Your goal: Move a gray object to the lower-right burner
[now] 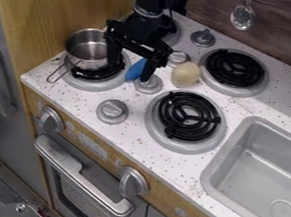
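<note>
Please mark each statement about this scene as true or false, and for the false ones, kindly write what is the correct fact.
1. The metal pot stands on the lower-left burner of the picture. True.
2. The round beige thing lies inside the sink. False: it lies on the white stove top, among the burners and knobs.
3. The jaws of the gripper are apart. True.
4. The blue thing is to the right of the beige one in the picture. False: it is to the left.
5. The pot's wire handle points toward the upper-right burner. False: it points toward the picture's lower left.
</note>
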Controlling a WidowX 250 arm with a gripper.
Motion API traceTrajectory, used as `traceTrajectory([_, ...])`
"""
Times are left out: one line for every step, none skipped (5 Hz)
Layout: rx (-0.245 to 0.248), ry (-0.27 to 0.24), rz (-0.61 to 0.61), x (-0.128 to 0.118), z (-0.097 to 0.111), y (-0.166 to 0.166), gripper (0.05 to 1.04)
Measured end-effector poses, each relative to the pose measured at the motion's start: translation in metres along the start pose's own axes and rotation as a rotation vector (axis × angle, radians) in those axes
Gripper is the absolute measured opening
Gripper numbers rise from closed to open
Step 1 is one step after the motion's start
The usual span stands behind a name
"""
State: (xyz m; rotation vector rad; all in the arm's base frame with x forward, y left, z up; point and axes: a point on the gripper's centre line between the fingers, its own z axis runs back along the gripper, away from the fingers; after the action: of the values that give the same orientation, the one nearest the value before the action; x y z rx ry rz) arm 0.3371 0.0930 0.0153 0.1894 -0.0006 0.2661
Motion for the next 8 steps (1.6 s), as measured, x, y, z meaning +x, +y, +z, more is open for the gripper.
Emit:
traceTrajectory([-0.006, 0.04, -0.012, -0.006, -0.012, -0.003, 0.997])
traceTrajectory([-0.125, -0.032, -0.213, 0.005, -0.032, -0.027, 0.997])
traceTrajectory([-0.154, -0.017, -0.236, 0.023, -0.034, -0.047, 0.997])
traceTrajectory([-0.137, -0.081, -0.326, 0.042, -0.031, -0.082, 0.997])
traceTrajectory([-0.12, -0.122, -0.33, 0.057, -0.029, -0.084, 0.997])
traceTrajectory([-0.095, -0.128, -0.334, 0.075, -0.032, -0.085, 0.997])
traceTrajectory([-0.083, -0.156, -0.3, 0.085, -0.029, -0.085, 0.997])
traceTrajectory([-0.073, -0.163, -0.296, 0.097, -0.031, -0.085, 0.997])
